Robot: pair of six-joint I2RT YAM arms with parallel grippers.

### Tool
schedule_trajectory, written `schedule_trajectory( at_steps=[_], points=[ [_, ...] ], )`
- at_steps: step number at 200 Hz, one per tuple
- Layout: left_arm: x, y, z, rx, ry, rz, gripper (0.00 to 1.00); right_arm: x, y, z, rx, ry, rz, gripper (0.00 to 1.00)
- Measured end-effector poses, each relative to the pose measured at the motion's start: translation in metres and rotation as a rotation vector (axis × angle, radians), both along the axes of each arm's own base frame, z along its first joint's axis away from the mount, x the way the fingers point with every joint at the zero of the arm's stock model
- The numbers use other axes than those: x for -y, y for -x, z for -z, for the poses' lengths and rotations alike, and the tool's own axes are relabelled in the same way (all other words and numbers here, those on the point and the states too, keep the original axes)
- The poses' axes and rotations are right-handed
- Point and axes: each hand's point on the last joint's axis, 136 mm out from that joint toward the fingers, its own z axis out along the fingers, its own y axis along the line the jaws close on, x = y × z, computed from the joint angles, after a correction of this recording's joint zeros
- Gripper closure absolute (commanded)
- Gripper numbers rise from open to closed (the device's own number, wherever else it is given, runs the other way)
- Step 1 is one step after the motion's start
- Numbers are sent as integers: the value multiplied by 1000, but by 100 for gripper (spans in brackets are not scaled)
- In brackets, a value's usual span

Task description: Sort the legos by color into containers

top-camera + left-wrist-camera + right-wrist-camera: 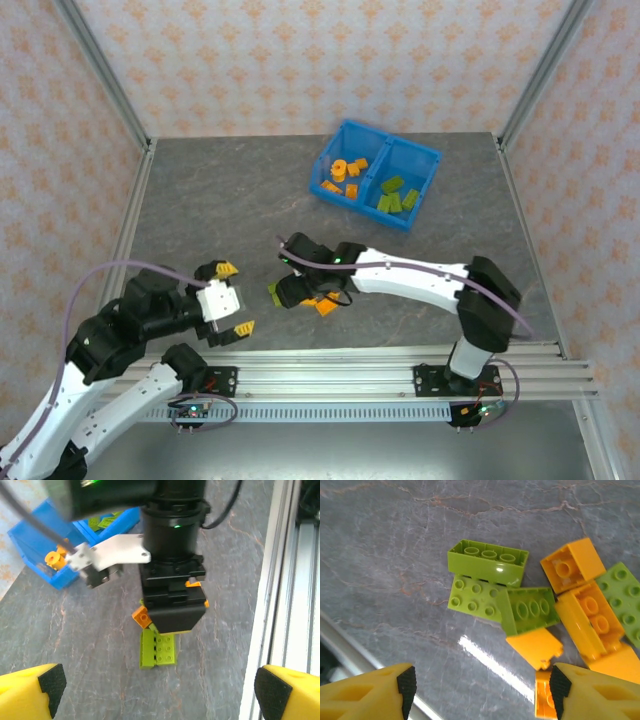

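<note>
This is looking like a robotics lab test cell. Two robot arms, the left arm (120,345) and the right arm (420,282), are sitting bolted to a slotted aluminium rail (330,377) at the edge of a grey table (220,200). Aluminium posts (100,75) and patterned panels (330,60) are closing it in. A cable (100,272) is looping off one arm, and toy bricks (325,303) are lying near a blue bin (322,170).

Mixed orange, green legos (525,609) clustered loose, others sorted in blue containers (326,187)

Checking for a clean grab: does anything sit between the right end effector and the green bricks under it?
Nothing visible does. The right end effector hangs open over the green bricks, though an orange brick lies against one of them.
</note>
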Motion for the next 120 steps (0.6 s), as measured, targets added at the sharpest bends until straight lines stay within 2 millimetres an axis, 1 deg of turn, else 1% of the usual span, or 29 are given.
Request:
schedule_trajectory(
  at_steps=[17,49,83,120],
  points=[
    [-6,9,14,13,-26,23,0,-9,-5,16,21,51,-22,33],
    [-8,12,34,-9,-74,44,0,-9,-14,40,49,138,-41,40],
    [-7,12,40,-13,-86,54,0,-8,-23,51,85,196,-58,55],
    [-6,10,44,-13,-86,54,0,-2,-28,54,115,245,-63,65]
  ],
)
